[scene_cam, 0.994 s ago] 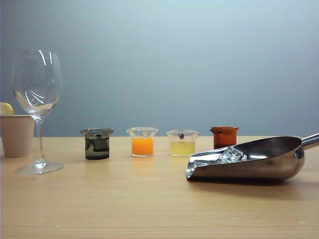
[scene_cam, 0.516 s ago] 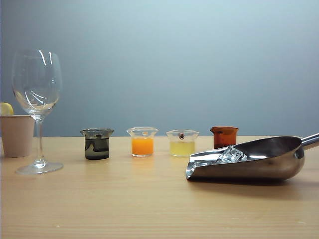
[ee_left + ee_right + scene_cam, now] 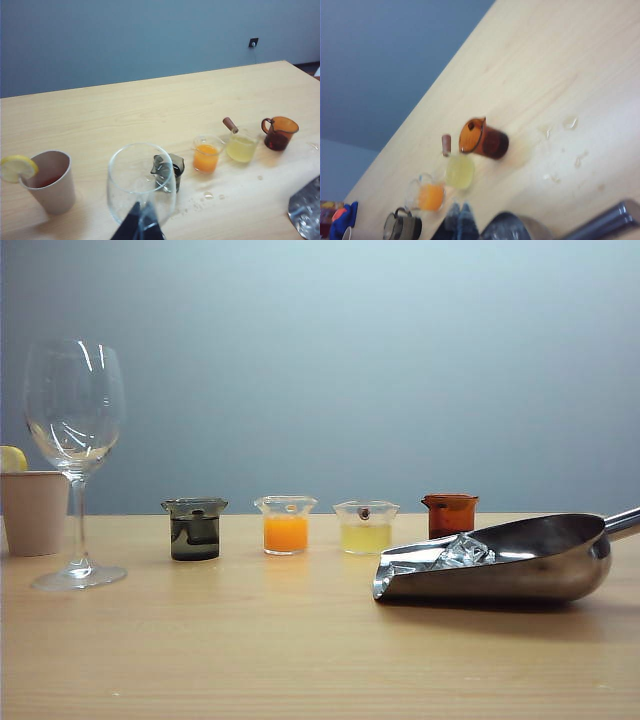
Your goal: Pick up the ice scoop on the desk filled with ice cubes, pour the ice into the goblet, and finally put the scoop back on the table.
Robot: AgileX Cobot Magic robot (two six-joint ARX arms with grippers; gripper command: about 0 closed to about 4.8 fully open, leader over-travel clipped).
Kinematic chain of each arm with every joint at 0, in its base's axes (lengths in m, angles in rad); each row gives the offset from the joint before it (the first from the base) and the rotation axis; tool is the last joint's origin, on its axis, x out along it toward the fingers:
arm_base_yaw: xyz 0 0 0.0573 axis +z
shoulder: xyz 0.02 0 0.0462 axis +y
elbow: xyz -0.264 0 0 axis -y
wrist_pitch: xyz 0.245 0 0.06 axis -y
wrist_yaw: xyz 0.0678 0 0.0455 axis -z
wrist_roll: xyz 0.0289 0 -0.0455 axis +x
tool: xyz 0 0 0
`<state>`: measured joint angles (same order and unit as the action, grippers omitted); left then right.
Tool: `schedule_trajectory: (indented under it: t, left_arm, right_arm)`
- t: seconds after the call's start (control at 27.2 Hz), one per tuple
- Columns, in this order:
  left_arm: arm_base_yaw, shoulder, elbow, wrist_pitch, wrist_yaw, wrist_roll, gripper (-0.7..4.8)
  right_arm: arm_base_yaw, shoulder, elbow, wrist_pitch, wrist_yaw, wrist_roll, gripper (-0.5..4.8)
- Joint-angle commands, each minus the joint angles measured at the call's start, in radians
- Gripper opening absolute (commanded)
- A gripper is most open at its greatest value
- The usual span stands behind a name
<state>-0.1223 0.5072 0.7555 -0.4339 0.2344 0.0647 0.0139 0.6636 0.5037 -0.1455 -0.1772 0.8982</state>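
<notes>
Bench is carrying the ice scoop, lying untouched well right of the goblet with ice cubes inside. Pickup is pending: right gripper, pinched empty, needs opening around the scoop's handle. Left gripper, shut empty, is hovering beside the goblet.

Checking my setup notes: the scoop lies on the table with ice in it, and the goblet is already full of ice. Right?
Not quite. The scoop does lie on the table with ice in it, but the goblet is empty, as the exterior view shows.
</notes>
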Motion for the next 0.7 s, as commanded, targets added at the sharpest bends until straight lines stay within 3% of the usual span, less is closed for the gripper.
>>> schedule_trajectory:
  t: [0.04,0.26,0.48,0.7]
  left_arm:
    - [-0.001,0.006,0.008,-0.011,0.036,0.015,-0.05]
    - [-0.001,0.063,0.068,-0.107,0.087,0.101,-0.05]
    - [-0.001,0.133,0.119,-0.141,0.172,0.103,-0.05]
    - [-0.001,0.143,0.122,-0.139,0.17,0.103,-0.05]
  right_arm:
    - [0.0,-0.002,-0.017,0.016,-0.028,0.055,-0.05]
    - [0.0,-0.003,-0.056,0.019,-0.054,0.105,-0.06]
    - [0.0,-0.003,-0.069,0.006,-0.054,0.124,-0.06]
    - [0.0,-0.003,-0.069,-0.037,-0.077,0.124,-0.06]
